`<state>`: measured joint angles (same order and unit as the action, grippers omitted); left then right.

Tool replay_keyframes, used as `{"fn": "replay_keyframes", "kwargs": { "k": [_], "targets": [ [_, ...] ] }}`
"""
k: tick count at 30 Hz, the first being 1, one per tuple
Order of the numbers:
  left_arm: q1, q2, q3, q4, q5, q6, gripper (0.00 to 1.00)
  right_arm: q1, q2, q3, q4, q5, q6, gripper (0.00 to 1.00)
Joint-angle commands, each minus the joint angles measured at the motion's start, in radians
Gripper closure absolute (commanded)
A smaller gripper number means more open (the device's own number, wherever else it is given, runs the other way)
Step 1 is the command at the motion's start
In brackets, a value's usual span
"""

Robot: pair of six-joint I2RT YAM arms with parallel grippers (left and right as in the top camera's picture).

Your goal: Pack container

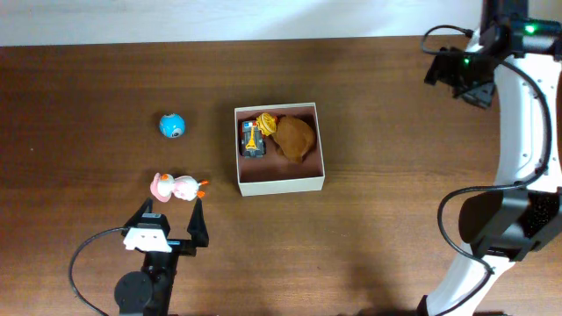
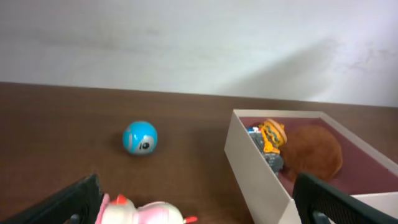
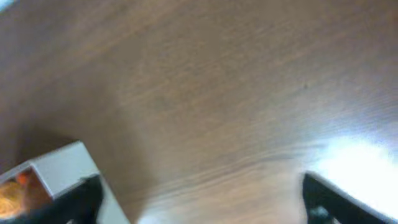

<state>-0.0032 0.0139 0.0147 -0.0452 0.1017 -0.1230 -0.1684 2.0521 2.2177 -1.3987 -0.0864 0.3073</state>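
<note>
While the container (image 1: pixel 279 183) sits mid-table in the overhead view, holding a brown plush (image 1: pixel 295 138) and a toy car (image 1: pixel 252 139), the left gripper (image 1: pixel 174 218) gapes near the front edge, just beside a pink duck (image 1: pixel 178 187). Left wrist: a blue ball (image 2: pixel 140 137) lies left of the container. Right wrist: the right gripper (image 3: pixel 202 202) is spread wide, gripping nothing, with a container corner by one finger.

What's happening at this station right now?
Two arms are packing toys into the container. A toy car, a yellow-orange toy and a brown plush are already inside. A blue ball and a pink-and-white toy lie on the table to its left. The left gripper is open, right beside the pink-and-white toy. The right gripper is open and empty, off to the container's right.
</note>
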Motion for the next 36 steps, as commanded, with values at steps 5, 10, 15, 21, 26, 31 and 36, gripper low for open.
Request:
{"fn": "replay_keyframes", "kwargs": {
  "k": [5,10,15,21,26,31,36],
  "targets": [
    [0.006,-0.008,-0.005,-0.009,0.076,0.012,0.0,-0.002,0.004,0.004,-0.016,0.016,0.008,0.01],
    [0.006,0.001,0.04,-0.061,0.172,0.012,0.0,-0.002,0.004,0.004,-0.016,0.016,0.008,0.01],
    [0.006,0.106,0.227,-0.249,0.087,0.043,0.01,-0.005,0.004,0.004,-0.016,0.02,0.008,0.01],
    [0.006,0.381,0.493,-0.431,-0.004,0.088,0.0,-0.031,0.004,0.004,-0.011,0.022,0.008,0.01],
    [0.006,0.629,0.678,-0.555,-0.006,0.168,0.0,-0.068,0.004,0.004,-0.008,0.039,0.008,0.01],
    [0.006,0.855,0.837,-0.657,0.01,0.181,0.01,-0.075,0.004,0.004,-0.008,0.039,0.008,0.01],
    [0.006,1.013,0.874,-0.693,0.097,0.18,0.01,-0.074,0.004,0.004,-0.008,0.039,0.008,0.01]
  ]
}}
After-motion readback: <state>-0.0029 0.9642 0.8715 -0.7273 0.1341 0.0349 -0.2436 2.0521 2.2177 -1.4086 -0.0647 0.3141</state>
